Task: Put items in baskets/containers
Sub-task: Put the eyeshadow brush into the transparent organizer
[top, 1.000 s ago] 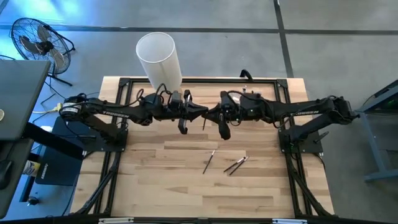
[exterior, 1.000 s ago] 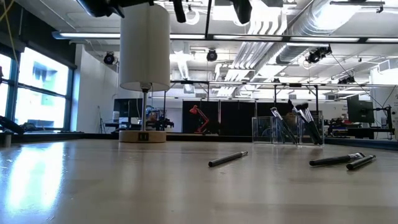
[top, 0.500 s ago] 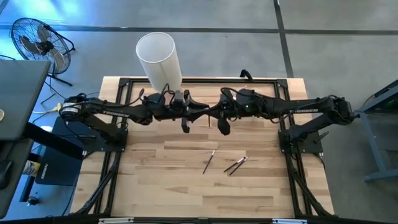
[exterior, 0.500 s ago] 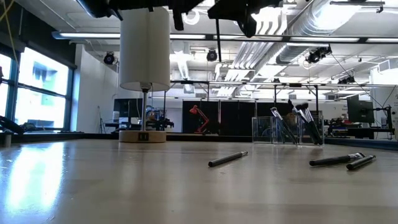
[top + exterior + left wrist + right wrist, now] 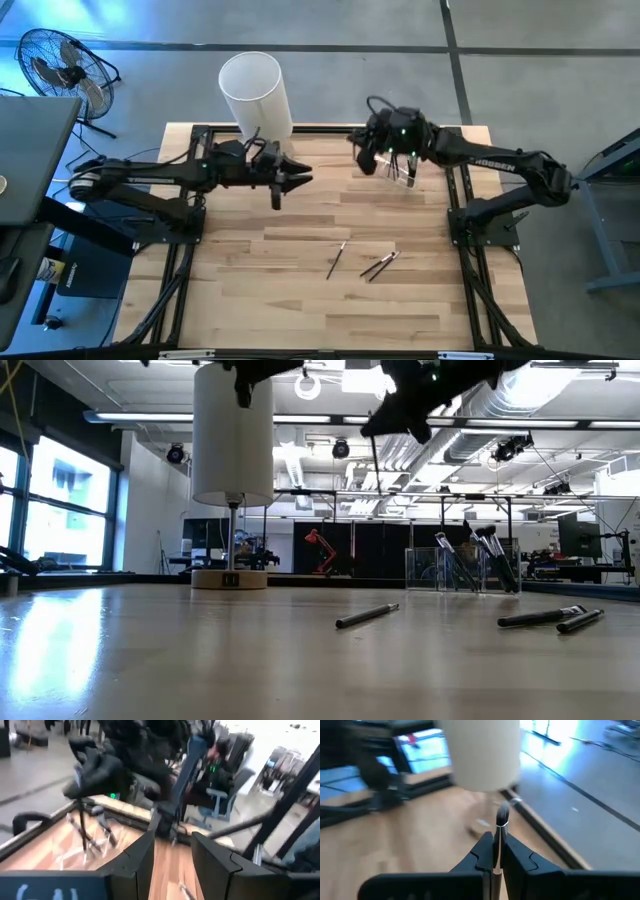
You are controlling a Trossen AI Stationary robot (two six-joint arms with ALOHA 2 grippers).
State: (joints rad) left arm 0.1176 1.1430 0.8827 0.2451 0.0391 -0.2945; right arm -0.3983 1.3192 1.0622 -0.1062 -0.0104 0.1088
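Note:
My right gripper (image 5: 362, 158) is high over the table's far right part, beside the clear plastic holder (image 5: 402, 170), and is shut on one thin makeup brush (image 5: 375, 455). The holder (image 5: 460, 570) stands on the table with several brushes upright in it. My left gripper (image 5: 288, 180) is open and empty, in front of the tall white cylinder (image 5: 255, 92), which stands on its tan wooden base (image 5: 229, 578). One brush (image 5: 336, 259) lies flat on the table's middle, and two more (image 5: 379, 265) lie just to its right. My right gripper pinches the brush's dark handle (image 5: 496, 855) between its two fingers. The silvery ferrule and bristle end (image 5: 502, 816) stick out past the fingertips. The brush is lifted clear of the table and, in the low view, hangs nearly upright below the gripper.
A dark metal frame (image 5: 200, 132) runs along the table's far edge and sides. A fan (image 5: 60, 65) and a grey cabinet (image 5: 30, 150) stand off the table at the left. Bare wood (image 5: 300, 310) lies toward the near edge.
The two grippers stood close together over the table's middle with the brush between them. My right gripper has since gone toward the far right, to the clear holder, carrying the brush. My left gripper has drawn back toward the table's left edge without it.

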